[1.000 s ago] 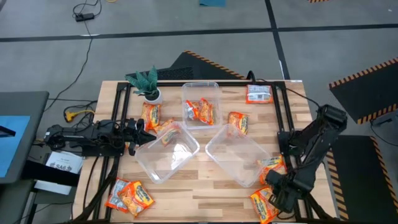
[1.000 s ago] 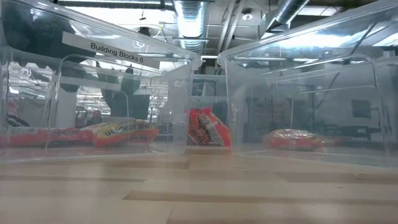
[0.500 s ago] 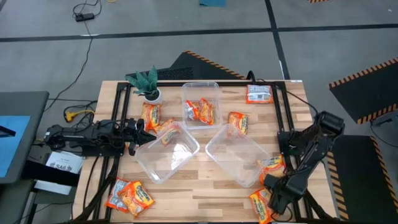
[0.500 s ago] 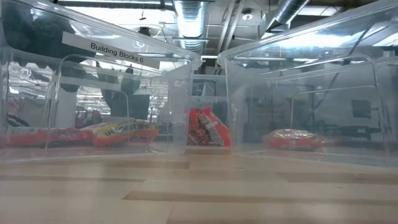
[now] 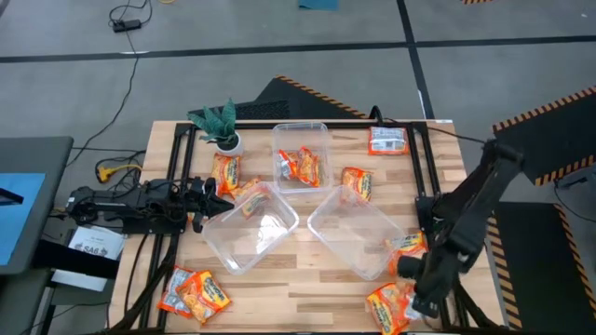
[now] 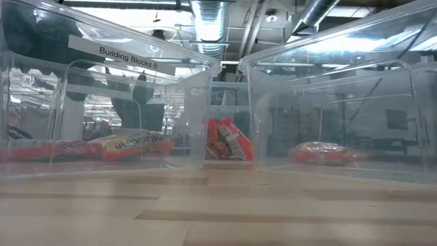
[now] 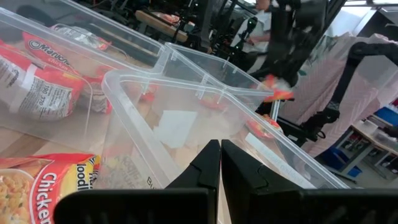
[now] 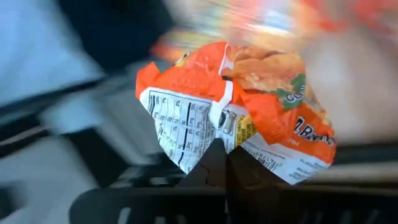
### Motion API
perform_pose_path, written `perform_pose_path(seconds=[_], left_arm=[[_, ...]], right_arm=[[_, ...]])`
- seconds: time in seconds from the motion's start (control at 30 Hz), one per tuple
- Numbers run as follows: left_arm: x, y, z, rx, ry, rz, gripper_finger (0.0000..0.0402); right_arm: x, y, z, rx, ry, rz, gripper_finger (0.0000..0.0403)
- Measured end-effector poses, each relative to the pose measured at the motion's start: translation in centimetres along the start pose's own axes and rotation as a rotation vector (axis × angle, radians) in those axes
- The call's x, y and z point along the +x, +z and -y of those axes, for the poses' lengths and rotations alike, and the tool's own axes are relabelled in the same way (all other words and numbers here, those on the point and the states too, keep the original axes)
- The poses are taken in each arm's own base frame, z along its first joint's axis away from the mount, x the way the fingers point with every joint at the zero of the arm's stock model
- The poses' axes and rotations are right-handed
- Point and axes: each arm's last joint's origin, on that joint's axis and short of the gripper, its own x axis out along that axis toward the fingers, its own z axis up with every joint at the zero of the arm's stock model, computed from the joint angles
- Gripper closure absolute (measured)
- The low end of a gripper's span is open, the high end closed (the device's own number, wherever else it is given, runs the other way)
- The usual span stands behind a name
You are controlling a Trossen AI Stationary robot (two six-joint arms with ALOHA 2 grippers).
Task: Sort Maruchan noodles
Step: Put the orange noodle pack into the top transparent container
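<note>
Orange Maruchan noodle packets lie across the table: some in the far clear tub (image 5: 301, 140), one by the plant (image 5: 226, 172), one at mid table (image 5: 357, 183), one at the far right (image 5: 388, 140), two at the near left (image 5: 194, 293), and one beside the right tub (image 5: 408, 247). At the near right corner my right gripper (image 8: 224, 163) is shut on a crumpled packet (image 5: 389, 305). My left gripper (image 7: 219, 163) waits shut at the left tub's wall (image 7: 134, 124), touching nothing. My right gripper pinches the crumpled packet between its two fingers at a bunched edge (image 8: 219, 138), where the white printed back meets the orange front. It reaches the packet from the table's right side, slanting down. The packet is clear of the table.
Three clear tubs stand mid table: far, left (image 5: 250, 233) and right (image 5: 358, 233). A small green potted plant (image 5: 219, 123) stands at the far left. Black frame rails run along the table's left and right edges. Bare wood lies along the near edge between the packets.
My right arm's upper joint has swung up and toward the far edge, while its gripper has risen over the near right corner. The packet there has shifted a little toward the left and looks more bunched.
</note>
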Motion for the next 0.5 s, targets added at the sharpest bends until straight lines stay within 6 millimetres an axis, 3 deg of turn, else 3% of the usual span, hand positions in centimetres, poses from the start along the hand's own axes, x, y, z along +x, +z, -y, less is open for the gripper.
perform_pose_path(seconds=[0.13, 0.27, 0.4, 0.5], left_arm=[[0.0, 0.0, 0.0, 0.000, 0.000, 0.000, 0.0401], [0.0, 0.0, 0.0, 0.000, 0.000, 0.000, 0.0401], [0.0, 0.0, 0.0, 0.000, 0.000, 0.000, 0.0402], [0.0, 0.0, 0.0, 0.000, 0.000, 0.000, 0.0402]], right_arm=[[-4.0, 0.2, -1.2, 0.011, 0.174, 0.213, 0.0396], [-7.2, 1.7, -1.7, -0.191, 0.166, 0.515, 0.0396], [-9.7, 5.0, -1.6, -0.446, -0.042, 0.857, 0.0396], [-11.8, 7.9, -0.9, -0.481, -0.296, 1.156, 0.0396]])
